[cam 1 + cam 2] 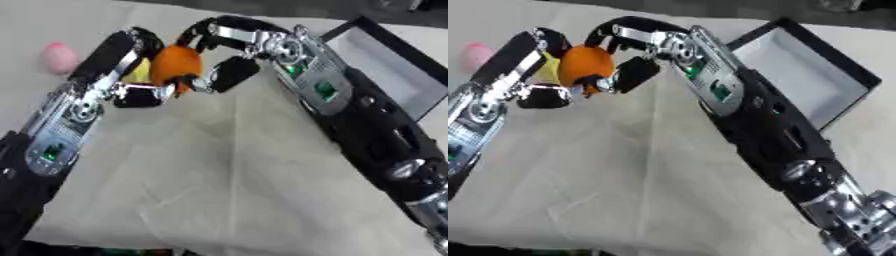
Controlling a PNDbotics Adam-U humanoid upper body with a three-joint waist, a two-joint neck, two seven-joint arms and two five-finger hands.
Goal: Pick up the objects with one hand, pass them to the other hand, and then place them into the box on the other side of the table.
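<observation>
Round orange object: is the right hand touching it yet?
Touching. In the left eye view the right hand has fingers curled over the round orange object with no gap; the left hand also holds it.

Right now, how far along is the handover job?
Done: the orange object is off the table. In hand: the handover, with the left hand and the right hand both curled round it. I cannot tell which hand carries it. Left: placing it in the box, which shows nothing inside, then the pink object still on the table.
</observation>
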